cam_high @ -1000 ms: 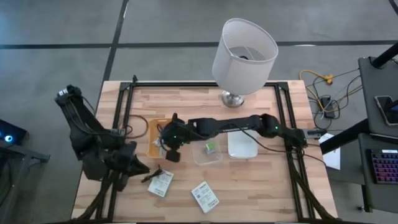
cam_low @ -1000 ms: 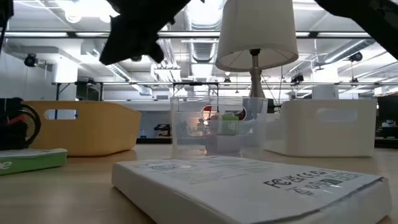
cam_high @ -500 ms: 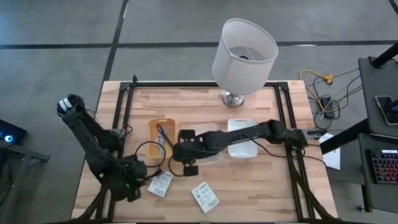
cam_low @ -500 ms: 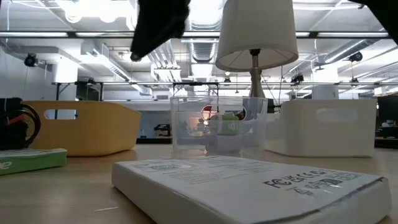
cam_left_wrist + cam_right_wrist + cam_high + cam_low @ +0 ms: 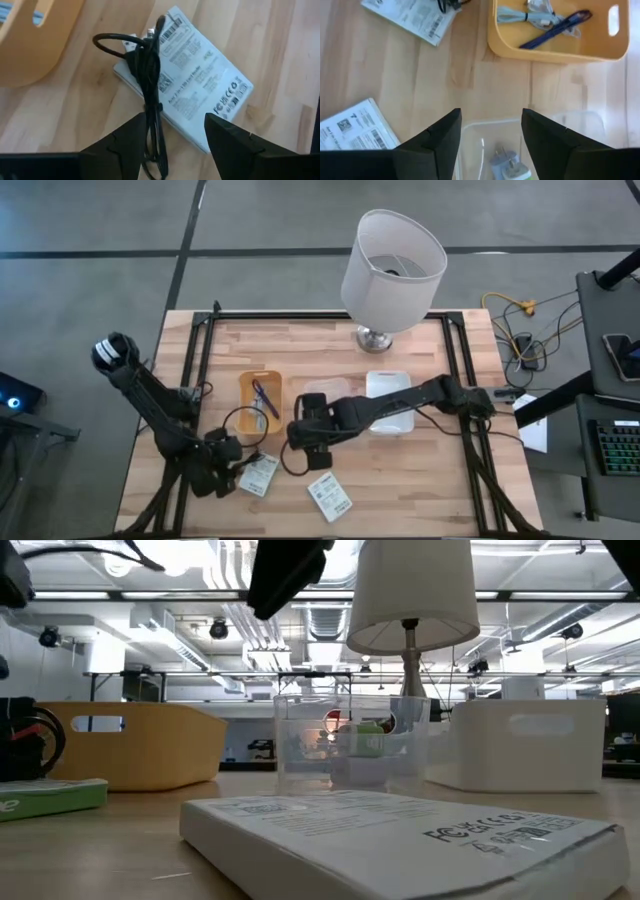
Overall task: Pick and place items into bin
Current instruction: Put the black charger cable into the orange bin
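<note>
My left gripper [image 5: 232, 470] hangs open over a thin black cable [image 5: 148, 75], which lies across a white printed card [image 5: 200, 90] on the table. The cable's near end runs down between the fingers; I cannot tell whether they touch it. My right gripper [image 5: 297, 455] is open and holds nothing, to the right of the yellow bin [image 5: 555, 47]. In that bin lie a dark blue bundled cable and a pale cord. A green-and-white block [image 5: 507, 167] sits in the clear bin [image 5: 350, 740]. A second card [image 5: 330, 496] lies near the front edge.
A white bin [image 5: 388, 402] stands right of the clear one. A lamp with a white shade [image 5: 392, 255] stands at the table's far edge. Bare wood lies along the near edge on either side of the cards.
My right gripper has left the yellow bin and gone toward the near edge and a little right; the dark blue cable now shows lying in that bin. My left gripper has come down and slightly toward the near edge, ending over the black cable and the card.
</note>
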### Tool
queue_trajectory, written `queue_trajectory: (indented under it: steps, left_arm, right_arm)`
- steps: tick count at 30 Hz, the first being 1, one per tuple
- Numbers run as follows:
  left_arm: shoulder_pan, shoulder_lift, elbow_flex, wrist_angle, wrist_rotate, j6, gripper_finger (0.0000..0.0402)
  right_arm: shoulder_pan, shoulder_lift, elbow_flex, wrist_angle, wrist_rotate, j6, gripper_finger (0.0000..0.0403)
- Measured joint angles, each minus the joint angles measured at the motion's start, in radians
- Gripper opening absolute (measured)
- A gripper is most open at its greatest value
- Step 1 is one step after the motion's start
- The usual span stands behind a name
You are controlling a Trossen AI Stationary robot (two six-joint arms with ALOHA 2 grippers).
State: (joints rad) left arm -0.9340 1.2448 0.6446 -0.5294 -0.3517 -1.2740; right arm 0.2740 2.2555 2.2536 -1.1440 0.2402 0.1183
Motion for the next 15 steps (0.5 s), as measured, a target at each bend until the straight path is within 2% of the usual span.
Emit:
queue_trajectory:
  steps: [8, 15]
  left_arm:
    - [0.012, -0.047, -0.077, 0.075, -0.009, 0.043, 0.0186]
    - [0.037, -0.007, -0.090, 0.109, -0.016, 0.061, 0.0186]
  right_arm:
    - [0.025, 0.000, -0.001, -0.015, 0.026, 0.060, 0.0196]
    - [0.023, 0.000, -0.004, -0.022, 0.065, 0.074, 0.0195]
